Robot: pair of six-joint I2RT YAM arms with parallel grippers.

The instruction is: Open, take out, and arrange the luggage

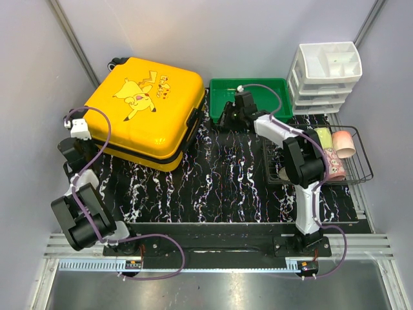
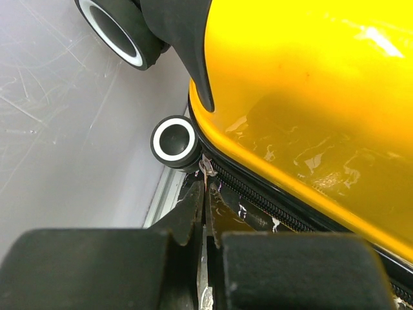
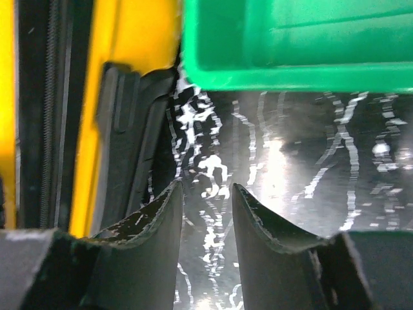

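The yellow Pikachu luggage lies flat and closed at the back left of the black marbled mat. My left gripper is at its near left corner, beside a black-and-white wheel. In the left wrist view this gripper is shut on the silver zipper pull, at the black zipper line under the yellow shell. My right gripper is open and empty, low over the mat between the luggage's right side and the green tray. The right wrist view shows its gripper near the black side handle.
A white drawer unit stands at the back right. A black wire basket at the right holds a pink cup and other items. Grey walls close in on the left, back and right. The green tray's rim is just ahead of my right gripper.
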